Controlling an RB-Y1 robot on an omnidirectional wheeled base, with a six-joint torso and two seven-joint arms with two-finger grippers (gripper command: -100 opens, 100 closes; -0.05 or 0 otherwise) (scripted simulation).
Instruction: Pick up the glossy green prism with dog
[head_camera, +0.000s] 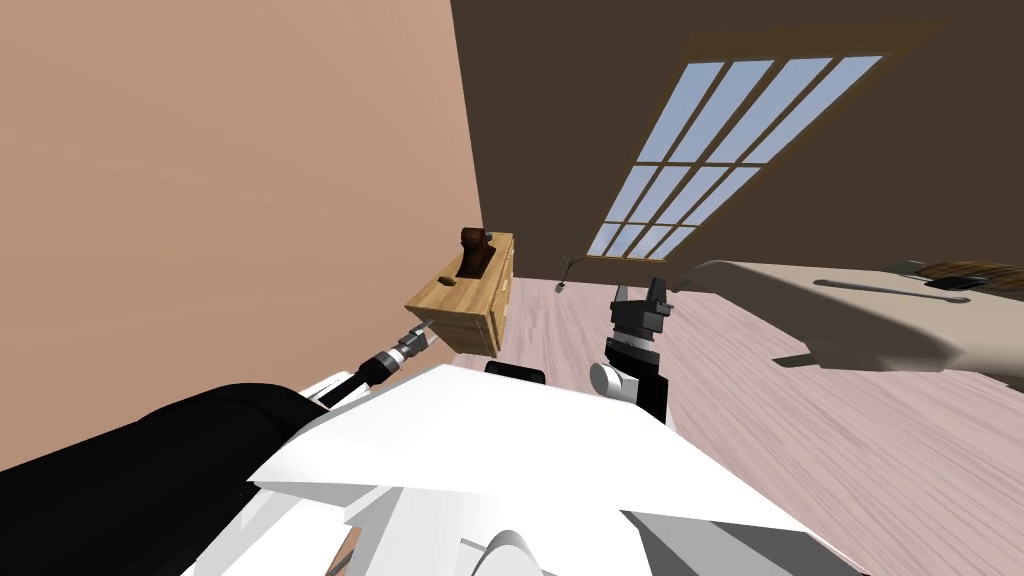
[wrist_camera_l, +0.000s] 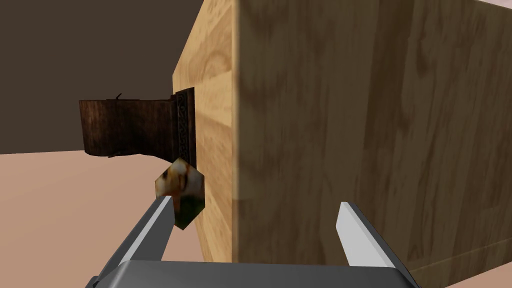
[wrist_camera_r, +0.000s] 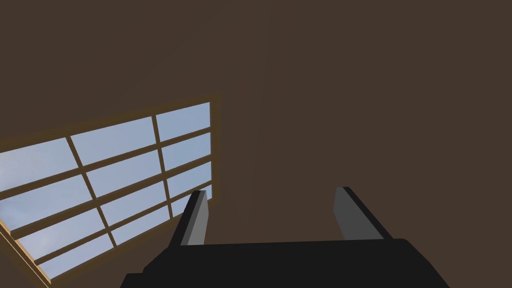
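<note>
- Your left tool (wrist_camera_l: 256, 202) is open: its two fingers stand wide apart and grip nothing.
- In the head view, that left tool (head_camera: 420, 335) reaches up to the near corner of a light wooden counter (head_camera: 470, 300) that stands against the tan wall.
- In the left wrist view you look along the counter (wrist_camera_l: 350, 125). Its edge, where the top meets a side face, runs up between the two fingers.
- The green prism (wrist_camera_l: 180, 192) sits on the counter's top face. It is small and glossy, with a brown and white picture on it.
- The prism lies right at the tip of one finger (wrist_camera_l: 162, 220), and that tip covers part of its edge. You cannot tell from here whether finger and prism touch.
- Just beyond the prism, a dark brown object (wrist_camera_l: 130, 127) stands on the same top face on a dark patterned base. In the head view this dark brown object (head_camera: 475, 255) is near the counter's far end.
- Your right tool (head_camera: 640, 295) is held up above the floor, well apart from the counter.
- In its own wrist view the right tool (wrist_camera_r: 272, 192) is open too, with nothing between its fingers.
- A bed (head_camera: 880, 320) lies off to the right.
</note>
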